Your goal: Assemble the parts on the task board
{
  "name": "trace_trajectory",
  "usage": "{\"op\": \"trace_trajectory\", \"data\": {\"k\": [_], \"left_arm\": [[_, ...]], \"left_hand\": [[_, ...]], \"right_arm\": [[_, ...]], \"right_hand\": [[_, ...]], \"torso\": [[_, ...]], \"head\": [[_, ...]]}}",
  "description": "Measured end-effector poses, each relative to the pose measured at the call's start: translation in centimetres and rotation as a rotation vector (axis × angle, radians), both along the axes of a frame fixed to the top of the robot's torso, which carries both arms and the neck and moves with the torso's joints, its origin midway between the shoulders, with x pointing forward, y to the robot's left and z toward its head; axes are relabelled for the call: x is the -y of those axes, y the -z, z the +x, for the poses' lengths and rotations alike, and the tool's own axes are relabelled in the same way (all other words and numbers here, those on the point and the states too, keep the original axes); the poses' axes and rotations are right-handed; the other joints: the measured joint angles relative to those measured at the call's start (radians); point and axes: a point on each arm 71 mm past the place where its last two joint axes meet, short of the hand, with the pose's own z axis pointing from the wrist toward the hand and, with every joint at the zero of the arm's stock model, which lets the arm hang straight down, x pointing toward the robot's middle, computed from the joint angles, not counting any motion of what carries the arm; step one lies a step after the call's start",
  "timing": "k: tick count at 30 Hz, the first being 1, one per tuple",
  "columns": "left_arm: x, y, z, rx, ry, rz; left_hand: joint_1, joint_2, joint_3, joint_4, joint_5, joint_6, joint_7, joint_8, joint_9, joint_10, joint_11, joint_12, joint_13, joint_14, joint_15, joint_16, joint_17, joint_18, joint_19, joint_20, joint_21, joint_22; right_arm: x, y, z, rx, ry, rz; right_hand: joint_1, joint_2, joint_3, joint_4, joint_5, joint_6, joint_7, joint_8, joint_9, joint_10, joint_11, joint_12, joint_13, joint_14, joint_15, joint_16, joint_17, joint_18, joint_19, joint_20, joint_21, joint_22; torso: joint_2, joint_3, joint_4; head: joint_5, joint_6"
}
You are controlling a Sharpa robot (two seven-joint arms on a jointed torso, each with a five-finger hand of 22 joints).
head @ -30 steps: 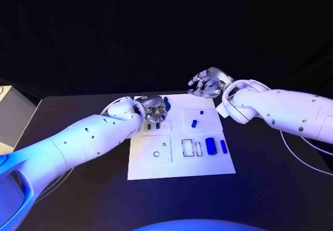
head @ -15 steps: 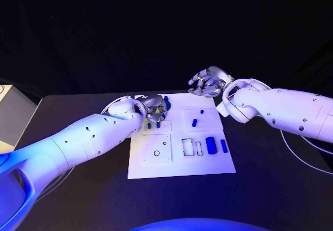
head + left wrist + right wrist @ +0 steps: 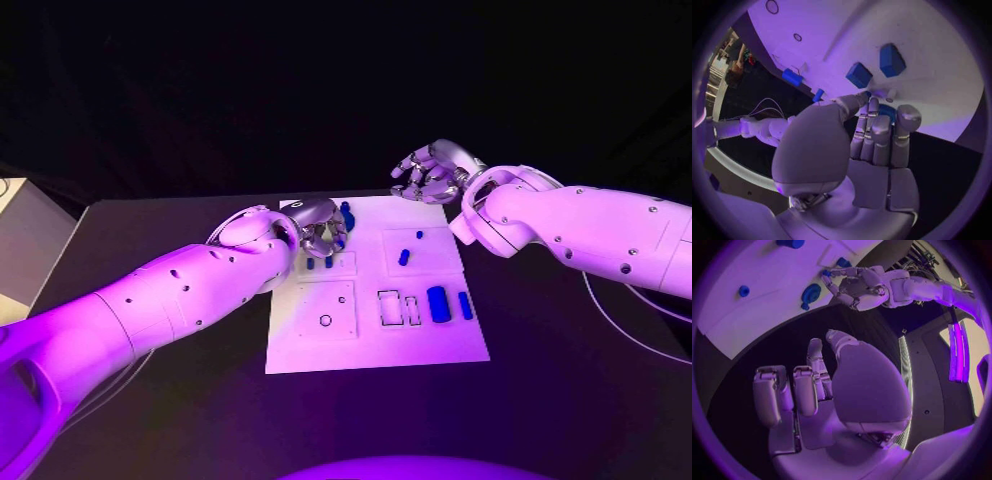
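Note:
The white task board [image 3: 372, 340] lies mid-table. My left hand [image 3: 320, 232] hangs over its far left corner, fingers curled together and pinching a blue part [image 3: 346, 212]. In the left wrist view the fingers [image 3: 873, 130] close against that blue part [image 3: 887, 112], near two blue blocks [image 3: 859, 75] standing in the board [image 3: 929, 45]. My right hand [image 3: 430, 172] hovers above the board's far edge with fingers apart and nothing in it. The right wrist view shows its bare palm [image 3: 811, 385] and, across the board [image 3: 761, 270], the left hand [image 3: 856, 286].
Two small blue pieces [image 3: 317, 263] stand just below the left hand. More blue parts sit at the board's middle [image 3: 404, 257] and right [image 3: 438, 303], beside rectangular outlines [image 3: 389, 307]. A pale box [image 3: 22, 240] stands at the table's left edge.

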Motion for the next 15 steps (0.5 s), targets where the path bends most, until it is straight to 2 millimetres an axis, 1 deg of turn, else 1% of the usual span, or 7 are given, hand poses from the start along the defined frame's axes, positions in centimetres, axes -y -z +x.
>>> {"op": "trace_trajectory", "data": {"k": [2,4,8,12,15], "left_arm": [[-0.2,-0.2,0.0,0.003,-0.004,-0.017],[-0.5,-0.6,0.0,0.007,-0.011,-0.038],[-1.0,-1.5,0.1,0.017,-0.022,-0.078],[-1.9,-2.2,0.1,0.019,-0.033,-0.104],[-2.7,-2.5,0.1,0.015,-0.043,-0.112]], "left_hand": [[-0.004,0.004,0.0,0.0,0.0,0.0,0.0,0.0,0.0,0.004,0.003,-0.001,0.0,0.0,0.0,0.0,0.0,0.0,0.0,0.0,0.0,0.002],[-0.004,0.004,0.003,-0.003,0.0,0.0,0.0,0.0,0.0,0.007,0.0,-0.009,0.0,0.004,0.004,0.0,0.001,0.0,0.007,0.0,0.004,0.005],[-0.004,0.004,0.003,-0.003,0.0,0.0,0.0,0.0,0.0,0.007,0.0,-0.009,0.0,0.004,0.004,0.0,0.002,0.0,0.007,0.0,0.004,0.006],[-0.004,0.004,0.003,-0.003,0.0,0.0,0.0,0.0,0.001,0.007,0.0,-0.009,-0.001,0.004,0.004,0.0,0.002,0.0,0.007,0.0,0.004,0.006],[-0.008,0.0,0.003,-0.003,0.0,0.0,0.0,-0.004,0.002,0.011,0.004,-0.015,-0.001,0.004,0.004,0.0,0.002,0.0,0.007,0.0,0.004,0.006]], "right_arm": [[0.0,0.0,0.0,0.0,0.0,0.0],[0.0,0.0,0.0,0.0,0.001,0.0],[0.1,0.0,0.1,0.0,0.003,-0.001],[0.2,0.0,0.1,0.0,0.004,-0.001],[0.2,0.0,0.1,0.0,0.006,-0.002]], "right_hand": [[0.0,0.0,0.0,0.0,0.0,0.0,0.0,0.0,0.0,0.0,0.0,0.0,-0.001,0.0,0.0,0.0,0.0,0.0,0.0,0.0,0.0,0.0],[-0.004,-0.004,0.0,0.0,0.0,0.0,0.0,0.0,0.0,0.004,-0.004,0.0,-0.001,0.0,0.0,0.0,0.0,0.0,0.0,0.0,0.0,0.0],[-0.004,-0.004,0.0,0.0,0.0,0.0,0.0,0.0,0.0,0.004,-0.003,0.0,-0.001,0.0,0.0,0.0,0.0,0.0,0.0,0.0,0.0,0.0],[-0.004,-0.004,0.0,0.0,0.0,0.0,0.0,0.0,0.0,0.005,-0.002,0.0,-0.001,0.0,0.0,0.0,0.0,0.0,0.0,0.0,0.0,0.0],[-0.004,-0.004,0.0,0.0,0.0,0.0,0.0,0.0,0.0,0.006,-0.002,0.0,-0.001,0.0,0.0,0.0,0.0,0.0,0.0,0.0,0.0,0.0]], "torso": [[-0.001,-0.0008,0.0002],[-0.001,-0.0008,0.0007],[-0.003,-0.002,0.0022],[-0.006,-0.0038,0.0045],[-0.009,-0.0052,0.0064]], "head": [[0.001,0.001],[0.002,0.002],[0.003,0.005],[0.003,0.005],[0.002,0.002]]}}
